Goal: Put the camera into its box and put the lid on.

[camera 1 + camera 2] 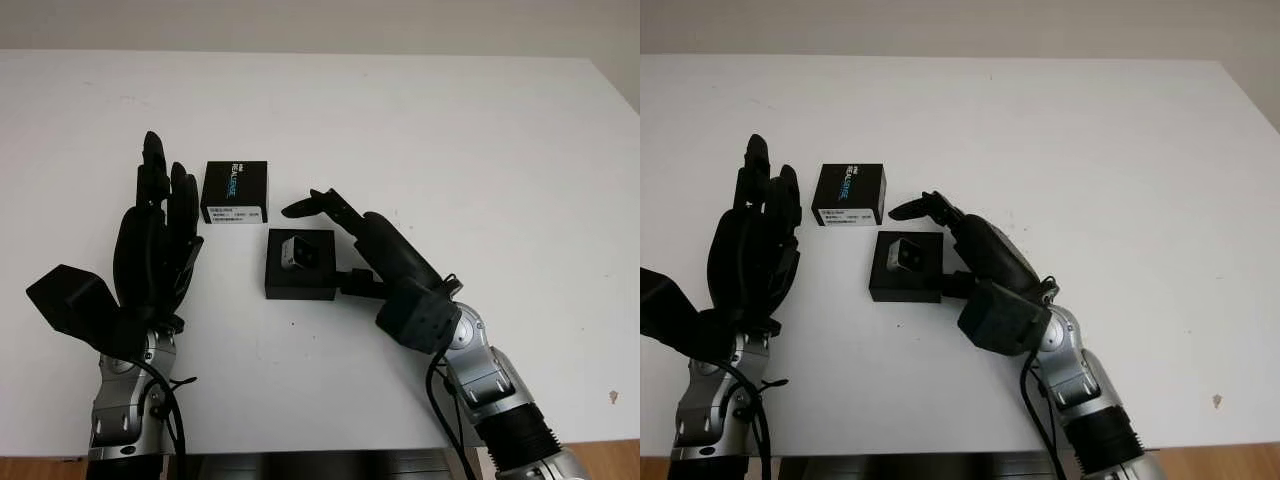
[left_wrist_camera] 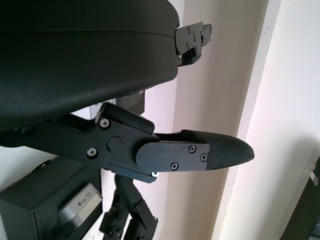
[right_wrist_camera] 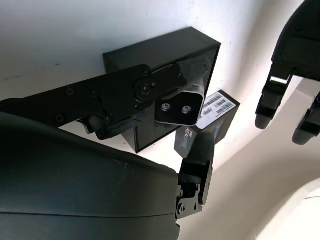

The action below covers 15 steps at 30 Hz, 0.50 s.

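Two hands flanked the box (image 1: 300,265) on the white table (image 1: 450,150); the camera (image 1: 294,252) sat inside. Left hand (image 1: 155,240) hovered open beside the lid (image 1: 235,191), printed "REALSENSE". Right wrist view: right hand (image 3: 150,100) open over the box, grasping nothing.

The two head views looked forward and down on the white table (image 1: 420,130) from slightly offset spots, sharing the whole tabletop. Each wrist view sat very close behind its own hand, both catching the open black box (image 3: 165,60) beyond.
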### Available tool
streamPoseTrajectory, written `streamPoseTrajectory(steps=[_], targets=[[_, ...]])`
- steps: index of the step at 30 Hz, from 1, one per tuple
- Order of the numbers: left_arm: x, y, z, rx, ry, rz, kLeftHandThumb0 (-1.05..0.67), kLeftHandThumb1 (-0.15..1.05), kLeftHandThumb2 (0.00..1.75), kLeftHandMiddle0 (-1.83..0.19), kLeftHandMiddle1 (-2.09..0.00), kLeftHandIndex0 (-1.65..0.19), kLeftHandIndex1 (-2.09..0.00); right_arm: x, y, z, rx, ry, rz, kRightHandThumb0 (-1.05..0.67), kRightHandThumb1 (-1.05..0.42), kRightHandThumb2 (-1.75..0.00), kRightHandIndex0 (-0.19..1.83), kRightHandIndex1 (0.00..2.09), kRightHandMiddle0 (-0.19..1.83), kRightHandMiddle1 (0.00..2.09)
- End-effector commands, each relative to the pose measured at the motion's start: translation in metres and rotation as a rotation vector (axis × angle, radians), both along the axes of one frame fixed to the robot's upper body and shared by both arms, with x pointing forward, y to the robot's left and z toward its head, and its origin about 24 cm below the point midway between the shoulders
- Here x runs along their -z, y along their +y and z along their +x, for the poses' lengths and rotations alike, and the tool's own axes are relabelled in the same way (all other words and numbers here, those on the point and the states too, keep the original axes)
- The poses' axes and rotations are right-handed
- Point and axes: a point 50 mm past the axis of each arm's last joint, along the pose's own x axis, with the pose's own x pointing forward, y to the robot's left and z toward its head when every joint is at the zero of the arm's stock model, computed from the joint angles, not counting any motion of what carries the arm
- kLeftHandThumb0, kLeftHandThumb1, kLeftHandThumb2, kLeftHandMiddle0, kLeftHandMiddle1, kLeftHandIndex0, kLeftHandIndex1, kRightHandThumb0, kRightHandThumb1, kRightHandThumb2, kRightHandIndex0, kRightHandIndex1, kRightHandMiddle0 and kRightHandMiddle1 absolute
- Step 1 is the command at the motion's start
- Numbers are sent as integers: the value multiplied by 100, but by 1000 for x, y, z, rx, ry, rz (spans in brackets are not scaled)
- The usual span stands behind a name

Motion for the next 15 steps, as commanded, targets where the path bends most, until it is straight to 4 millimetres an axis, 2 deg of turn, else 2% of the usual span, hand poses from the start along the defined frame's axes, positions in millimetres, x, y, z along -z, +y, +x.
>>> streamPoseTrajectory(steps=[1, 15], targets=[[-2, 1, -2, 1, -9, 8, -76, 105, 40, 19, 0, 19, 0, 5, -1, -2, 3, -31, -25, -45, -93, -5, 21, 18, 4, 133], [-3, 1, -2, 1, -11, 3, -75, 105, 39, 19, 0, 19, 0, 10, 0, -3, 2, -71, -90, -45, -95, -6, 20, 21, 4, 140]])
